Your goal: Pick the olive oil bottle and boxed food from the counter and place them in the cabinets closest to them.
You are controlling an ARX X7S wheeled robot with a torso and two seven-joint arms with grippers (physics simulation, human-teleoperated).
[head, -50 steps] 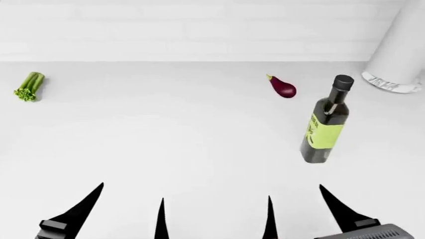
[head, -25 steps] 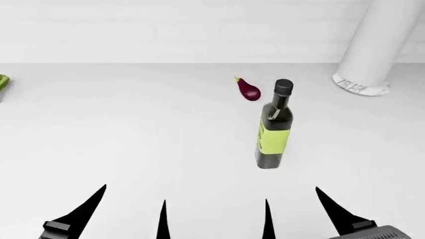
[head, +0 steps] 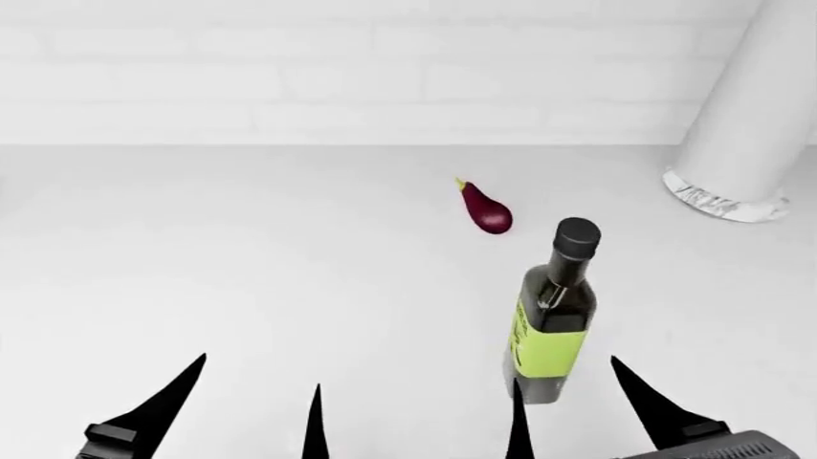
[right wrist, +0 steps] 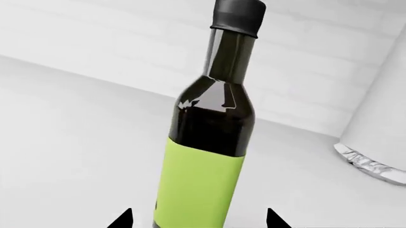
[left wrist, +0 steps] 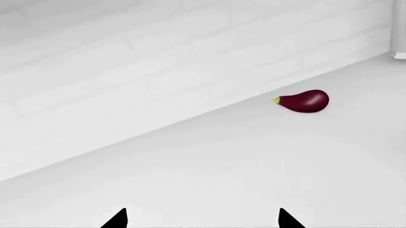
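Right claw [head: 577, 406] open, now closer to olive oil bottle [head: 552, 316]

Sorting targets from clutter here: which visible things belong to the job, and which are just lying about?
Job: olive oil bottle, standing on the counter, ahead of the right gripper's open fingers.
Lying about: eggplant; white cylinder at the back.
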